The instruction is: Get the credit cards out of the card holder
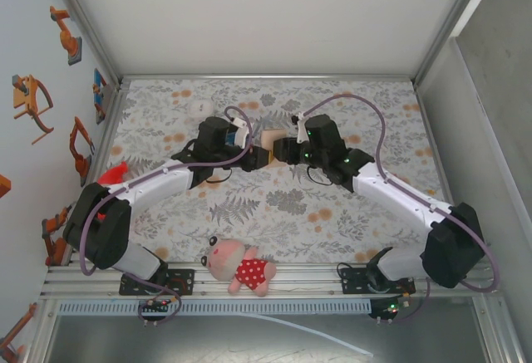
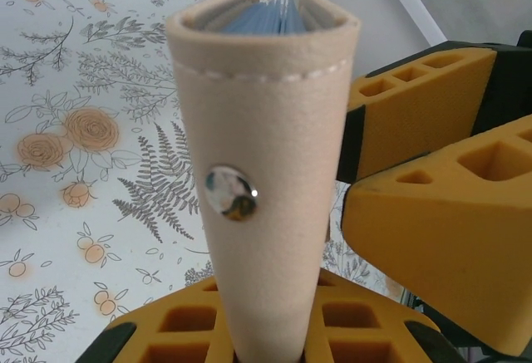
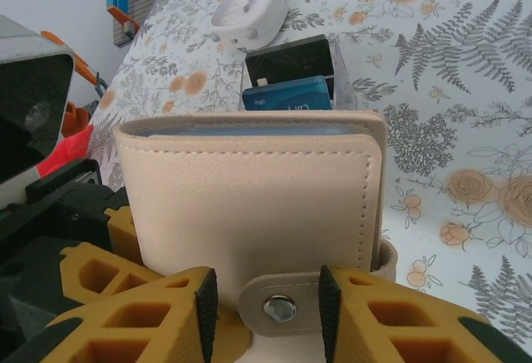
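The tan leather card holder [image 1: 270, 139] is held upright off the table between both grippers. My left gripper [image 2: 278, 350] is shut on its lower end, and the metal stud [image 2: 230, 192] faces the left wrist camera. Blue-grey edges [image 2: 266, 18] show in its top mouth; I cannot tell whether they are credit cards or inner faces. My right gripper [image 3: 263, 301] stands open, one fingertip on each side of the snap tab [image 3: 280, 305], which is still snapped down. From above, the left gripper [image 1: 256, 155] and right gripper [image 1: 281, 149] meet at the table's middle.
A clear box with a dark card and a teal-blue card in it stands on the floral cloth behind the holder, with a white clock [image 3: 249, 2] beyond it. A plush toy [image 1: 241, 267] lies near the front rail and a red object [image 1: 115, 172] by the left wall.
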`<action>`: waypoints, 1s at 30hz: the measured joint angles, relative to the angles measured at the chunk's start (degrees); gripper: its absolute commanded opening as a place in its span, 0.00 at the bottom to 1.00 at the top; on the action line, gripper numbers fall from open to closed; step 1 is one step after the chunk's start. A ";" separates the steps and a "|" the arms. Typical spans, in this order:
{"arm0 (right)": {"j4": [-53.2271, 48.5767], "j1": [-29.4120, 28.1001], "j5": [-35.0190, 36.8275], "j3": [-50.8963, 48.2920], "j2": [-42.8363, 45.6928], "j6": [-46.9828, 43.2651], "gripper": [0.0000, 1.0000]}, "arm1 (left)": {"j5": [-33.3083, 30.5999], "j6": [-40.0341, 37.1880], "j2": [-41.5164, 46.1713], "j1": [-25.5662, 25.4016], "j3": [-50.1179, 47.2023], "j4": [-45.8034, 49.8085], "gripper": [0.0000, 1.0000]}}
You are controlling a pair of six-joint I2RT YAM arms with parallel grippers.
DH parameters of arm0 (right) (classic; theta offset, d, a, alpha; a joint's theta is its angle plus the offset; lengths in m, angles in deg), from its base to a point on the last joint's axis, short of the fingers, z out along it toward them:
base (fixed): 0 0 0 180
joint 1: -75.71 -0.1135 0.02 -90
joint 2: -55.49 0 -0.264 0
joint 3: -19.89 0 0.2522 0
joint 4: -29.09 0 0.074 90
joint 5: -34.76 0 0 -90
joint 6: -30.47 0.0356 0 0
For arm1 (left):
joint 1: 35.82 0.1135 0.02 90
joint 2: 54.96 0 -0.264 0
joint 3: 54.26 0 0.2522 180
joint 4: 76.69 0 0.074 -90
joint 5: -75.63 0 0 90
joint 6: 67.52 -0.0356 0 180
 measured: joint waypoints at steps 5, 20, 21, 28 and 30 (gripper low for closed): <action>-0.20 -0.04 -0.13 0.72 -1.20 0.00 0.40 | -0.68 -0.02 0.00 0.02 0.00 0.44 0.03; -3.26 -0.42 3.15 1.81 -2.19 -0.11 0.31 | -1.27 -0.02 0.00 -0.07 -0.02 0.52 0.00; -3.32 -0.46 3.39 1.81 -2.21 -0.20 0.29 | -1.31 -0.02 0.00 -0.07 -0.02 0.52 0.00; -3.58 -0.85 3.85 1.81 -2.01 -0.52 0.12 | -2.36 -0.02 0.00 -0.37 -0.02 0.55 0.00; -3.85 -0.87 4.55 1.81 -1.60 -0.57 0.09 | -2.60 -0.02 0.00 -0.37 -0.02 0.50 0.00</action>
